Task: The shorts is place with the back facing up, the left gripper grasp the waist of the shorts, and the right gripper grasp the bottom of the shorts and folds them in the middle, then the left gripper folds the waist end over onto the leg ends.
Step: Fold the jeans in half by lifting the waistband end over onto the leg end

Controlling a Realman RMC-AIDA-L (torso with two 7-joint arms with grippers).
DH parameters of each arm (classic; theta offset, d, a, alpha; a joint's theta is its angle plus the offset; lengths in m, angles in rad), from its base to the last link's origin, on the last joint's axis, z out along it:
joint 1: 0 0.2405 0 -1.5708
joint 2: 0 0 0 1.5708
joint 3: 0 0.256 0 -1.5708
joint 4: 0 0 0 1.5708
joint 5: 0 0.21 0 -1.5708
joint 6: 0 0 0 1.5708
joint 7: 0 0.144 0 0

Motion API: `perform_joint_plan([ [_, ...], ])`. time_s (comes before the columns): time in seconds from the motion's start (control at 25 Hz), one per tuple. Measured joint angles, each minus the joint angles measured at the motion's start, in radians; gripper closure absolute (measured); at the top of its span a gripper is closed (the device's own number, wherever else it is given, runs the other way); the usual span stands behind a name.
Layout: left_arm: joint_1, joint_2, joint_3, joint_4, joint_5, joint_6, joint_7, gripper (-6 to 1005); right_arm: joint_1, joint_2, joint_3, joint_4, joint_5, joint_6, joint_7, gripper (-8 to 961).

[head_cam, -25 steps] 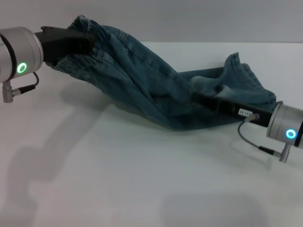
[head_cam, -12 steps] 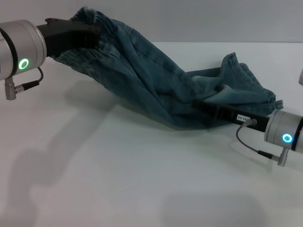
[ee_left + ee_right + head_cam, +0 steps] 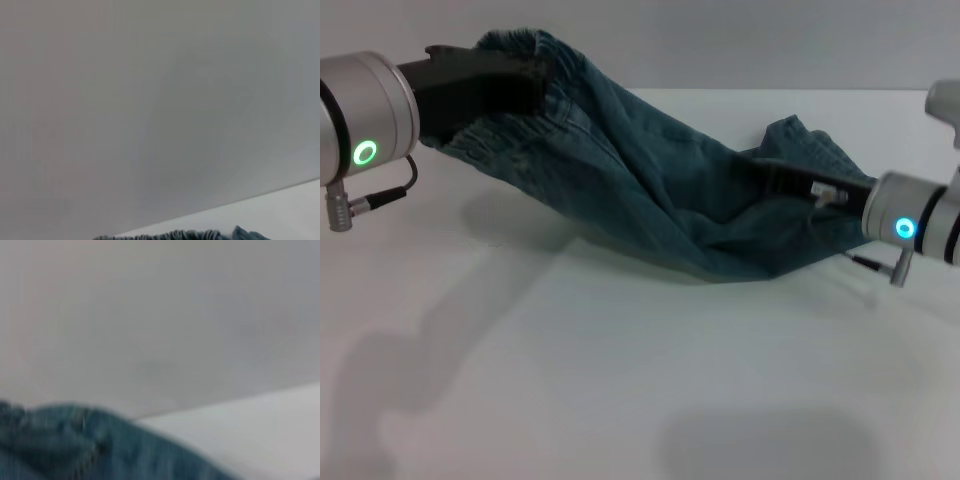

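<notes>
Left gripper is clenched on the waist of the shorts, holding it off the table, with the right gripper apparently pinching the middle folds of the sagging shorts, so I fear uneven pulling slips either grip.

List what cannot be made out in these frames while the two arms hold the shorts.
- Left gripper jaws: head view, buried in the waist of the shorts.
- Right gripper jaws: head view, denim folds cover them.
- Cartoon print and back pockets: not visible in any view.
- Left wrist view: the shorts are cut off by the edge.
- Right wrist view: blurred denim only.
</notes>
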Motion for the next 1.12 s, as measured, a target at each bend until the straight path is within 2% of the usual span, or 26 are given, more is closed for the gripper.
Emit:
perform_joint_plan([
  [0.28,0.009,0.000,0.005,-0.001,-0.016,-0.006,0.017,954,0.057,-0.001,-0.002,-0.058,0.005,0.072,-0.002,931],
  [0.44,0.011,0.002,-0.001,0.004,-0.032,-0.006,0.039,954,0.046,0.005,-0.020,-0.068,0.007,0.015,-0.027,930],
  [0.8,0.003,0.000,-0.001,0.001,-0.036,0.008,0.048,954,0.015,0.010,-0.024,0.049,0.033,-0.158,-0.068,927],
  [1.12,-0.006,-0.001,0.010,-0.008,-0.115,0.048,0.105,954,0.097,0.011,-0.034,0.134,0.027,-0.168,-0.071,924],
])
